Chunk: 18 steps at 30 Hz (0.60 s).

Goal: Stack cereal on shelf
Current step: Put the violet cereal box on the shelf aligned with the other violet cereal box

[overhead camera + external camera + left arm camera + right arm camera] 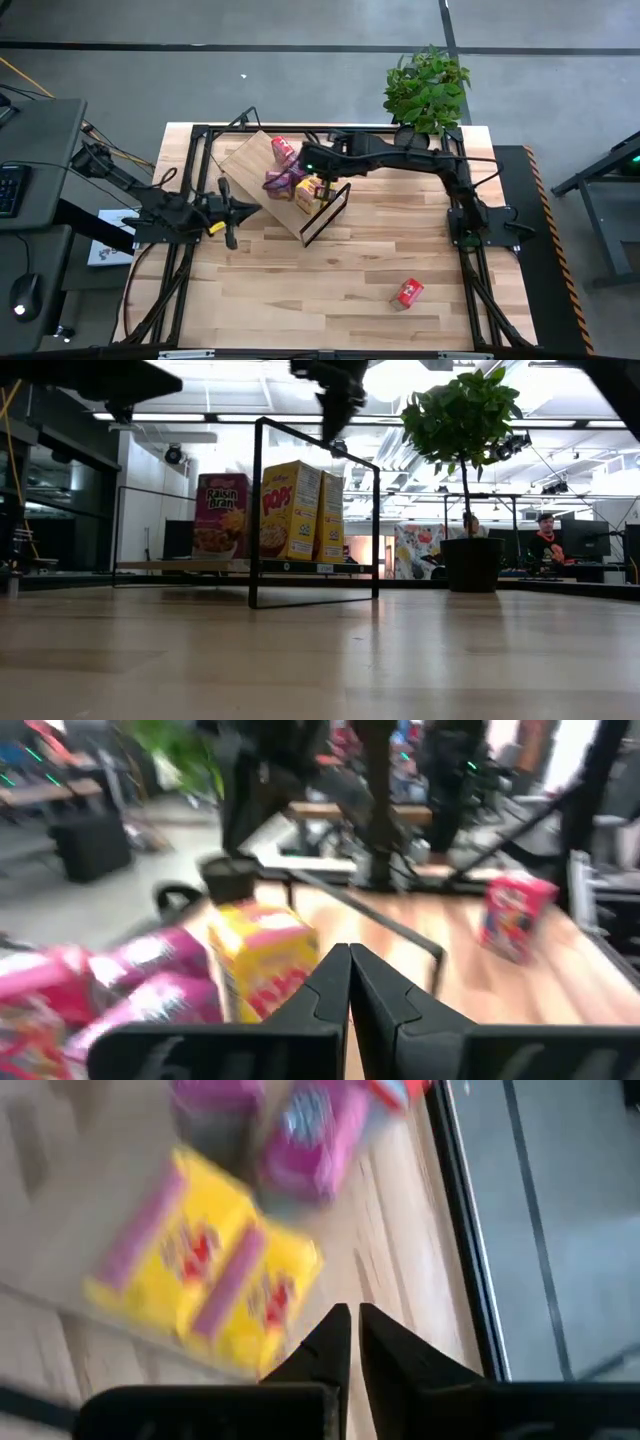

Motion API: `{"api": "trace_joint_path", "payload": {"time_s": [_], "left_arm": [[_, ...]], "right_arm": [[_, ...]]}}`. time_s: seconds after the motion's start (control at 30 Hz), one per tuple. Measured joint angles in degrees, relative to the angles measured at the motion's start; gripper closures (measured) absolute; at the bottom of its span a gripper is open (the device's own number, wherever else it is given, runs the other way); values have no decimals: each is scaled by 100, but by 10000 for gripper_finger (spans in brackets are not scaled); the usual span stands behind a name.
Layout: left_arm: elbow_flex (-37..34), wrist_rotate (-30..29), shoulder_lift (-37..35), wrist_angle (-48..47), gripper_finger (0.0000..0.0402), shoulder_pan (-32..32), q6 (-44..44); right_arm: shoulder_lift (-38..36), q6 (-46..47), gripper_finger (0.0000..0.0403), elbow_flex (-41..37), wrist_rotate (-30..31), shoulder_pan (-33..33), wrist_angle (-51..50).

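The shelf (250, 165) is a light wood board held level a little above the table, with its black wire frame (325, 213) at the end toward the near right. On the board are a red cereal box (283, 150), pink-purple boxes (280, 180) and two yellow boxes (310, 192). In the low view the yellow boxes (290, 510) and a pink-purple box (222, 515) stand upright. Another red box (407, 293) lies on the table near the right. My right gripper (350, 1330) hangs shut above the yellow boxes (205, 1275). My left gripper (348, 970) is shut beside the shelf's left side (232, 212).
A potted green plant (428, 88) stands at the table's far right corner, behind my right arm. Black frame rails (190, 180) run along the table's left and right edges. Bare tabletop (300, 290) lies between the shelf and the near edge. People sit in the room beyond (545, 540).
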Motion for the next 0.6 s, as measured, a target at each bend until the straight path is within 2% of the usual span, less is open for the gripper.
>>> {"api": "trace_joint_path", "payload": {"time_s": [0.07, 0.17, 0.37, 0.47, 0.6], "left_arm": [[0, 272, -3, -307, 402, 46, -421], [0, 454, 0, -957, 401, 123, -1157], [-1, 270, 273, -2348, 402, 461, -2820], [-52, 383, 594, -2383, 401, 813, -3062], [-63, 1020, 1110, -2042, 402, 1503, -2900]], "right_arm": [[-398, 153, 393, -664, 115, 66, 97], [-1270, 507, 399, -2048, 190, 231, 790], [-3200, 990, 402, -4737, 210, 659, 3025], [-3909, 950, 400, -5539, 213, 783, 3998], [-4547, 779, 402, -6153, 225, 803, 4851]]}}
